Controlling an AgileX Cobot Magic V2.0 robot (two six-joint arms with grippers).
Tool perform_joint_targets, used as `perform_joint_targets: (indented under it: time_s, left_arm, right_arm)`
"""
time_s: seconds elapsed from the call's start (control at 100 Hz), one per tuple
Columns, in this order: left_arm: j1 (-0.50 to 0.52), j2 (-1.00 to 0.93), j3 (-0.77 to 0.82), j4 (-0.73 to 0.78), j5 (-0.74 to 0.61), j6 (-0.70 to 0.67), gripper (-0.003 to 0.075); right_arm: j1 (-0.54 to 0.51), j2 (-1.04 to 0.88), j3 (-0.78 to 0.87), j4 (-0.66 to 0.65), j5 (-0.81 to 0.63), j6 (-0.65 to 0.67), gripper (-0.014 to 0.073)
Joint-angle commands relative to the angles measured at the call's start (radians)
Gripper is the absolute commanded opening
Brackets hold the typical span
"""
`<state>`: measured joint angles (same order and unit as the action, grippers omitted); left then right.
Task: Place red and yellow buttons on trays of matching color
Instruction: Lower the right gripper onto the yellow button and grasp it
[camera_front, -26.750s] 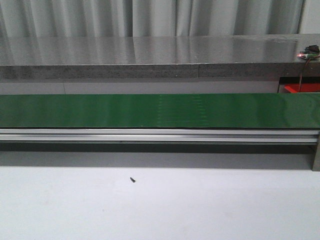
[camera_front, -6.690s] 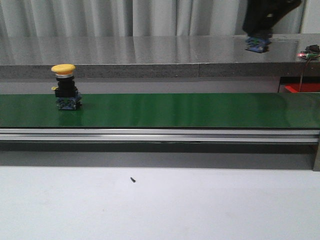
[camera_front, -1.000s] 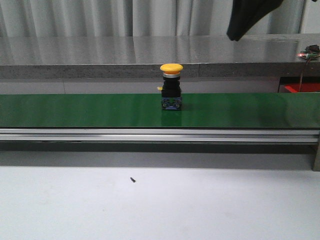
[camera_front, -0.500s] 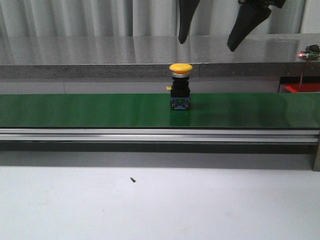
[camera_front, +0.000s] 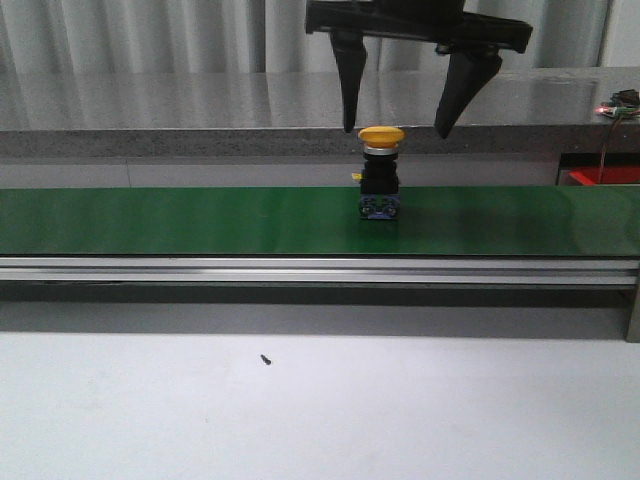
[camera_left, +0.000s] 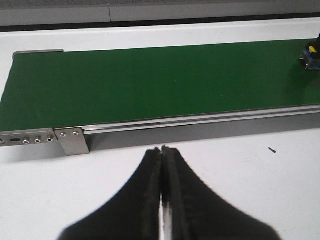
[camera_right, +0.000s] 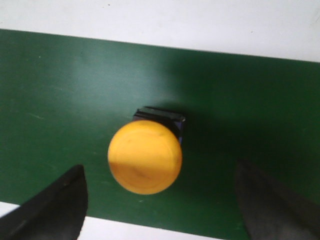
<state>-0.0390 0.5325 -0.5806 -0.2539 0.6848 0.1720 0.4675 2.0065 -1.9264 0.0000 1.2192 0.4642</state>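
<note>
**Overhead, right pincer spread wide above the yellow button**

Directly above the belt, the right gripper (camera_front: 395, 128) hangs with its two dark fingers (camera_front: 349, 85) spread wide, tips pointing down. It holds nothing and touches nothing. The fingertips sit at about the height of the button's cap, one to the left of it and one to the right, each clear of it with open space between. From the right wrist view, the gripper (camera_right: 162, 200) shows the same wide spread, with the cap lying between the two fingers, nearer the one on the left.

The yellow button (camera_front: 380, 174) stands upright on the green conveyor belt (camera_front: 180, 220), a little right of the belt's middle: a round yellow cap on a black body with a blue base.

The left gripper (camera_left: 162, 150) is pressed together, its fingers touching along their length, gripping nothing, over the white table (camera_front: 320, 410) on the near side of the belt. A small dark screw (camera_front: 265, 359) lies on that table, well apart from the button.
</note>
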Motion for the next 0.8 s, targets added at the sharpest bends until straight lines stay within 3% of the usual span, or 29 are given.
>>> perform_joint_targets:
  time_s: [0.0, 0.34, 0.41, 0.61, 0.79]
  left_arm:
    - [-0.007, 0.003, -0.027, -0.014, -0.069, -0.003, -0.002]
    - [-0.007, 0.003, -0.027, -0.014, -0.069, -0.003, -0.002]
    - [-0.007, 0.003, -0.027, -0.014, -0.069, -0.003, -0.002]
    - [-0.007, 0.003, -0.027, -0.014, -0.069, -0.003, -0.002]
    - [-0.007, 0.003, -0.027, -0.014, -0.069, -0.003, -0.002]
  right_arm:
    - [-0.004, -0.032, -0.036, -0.029, -0.019, 0.001, 0.0591]
    - [-0.006, 0.028, -0.036, -0.067, -0.039, 0.013, 0.0581]
    - [-0.007, 0.032, -0.036, -0.068, -0.039, 0.017, 0.0512]
    - [-0.007, 0.035, -0.036, -0.095, -0.036, 0.041, 0.0209]
    - [-0.007, 0.031, -0.036, -0.103, -0.011, 0.053, 0.0183]
